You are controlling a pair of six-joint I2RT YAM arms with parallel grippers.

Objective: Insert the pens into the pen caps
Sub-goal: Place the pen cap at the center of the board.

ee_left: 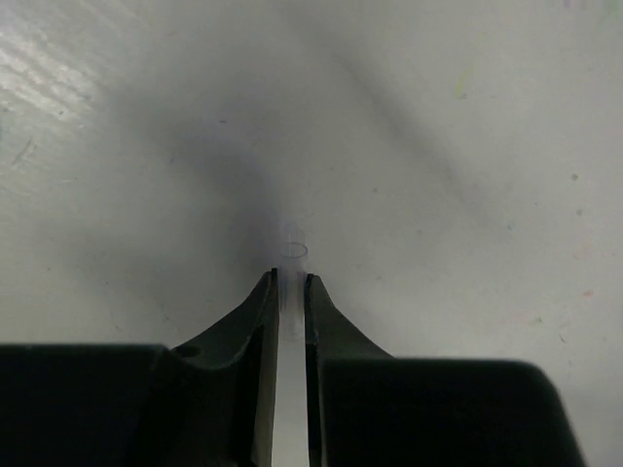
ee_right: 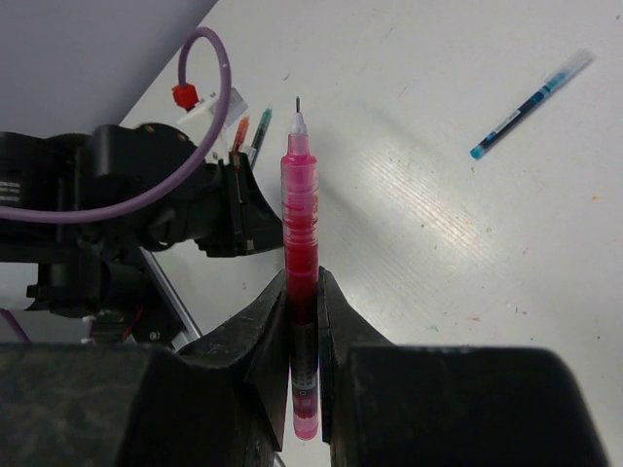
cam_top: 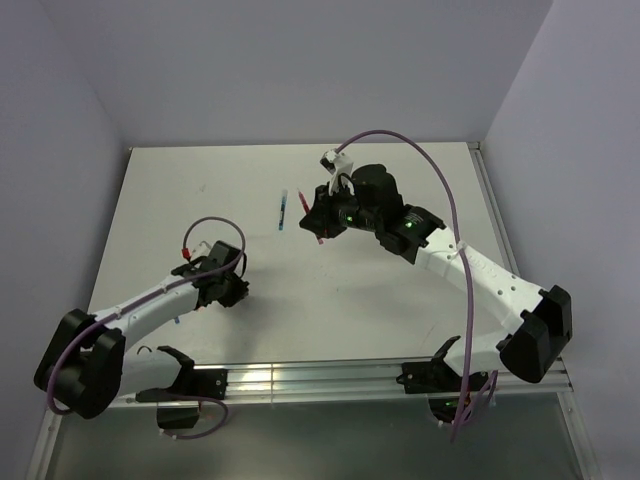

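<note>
While in right claw, red pen well inside edges of table.

- The left arm reached from its base toward 2 o'clock, and the left tool was pinched on a clear pen cap.
- The right arm stretched toward 10 o'clock, with the right tool clamped around a red pen.

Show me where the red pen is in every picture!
Top external: red pen in the upper middle, just right of the blue pen.
Left wrist: not in it; the left claw pinches a clear tube.
Right wrist: dead centre, upright, pinched in the right claw.
Shared landmark: the blue pen, upper right in the right wrist view.
</note>
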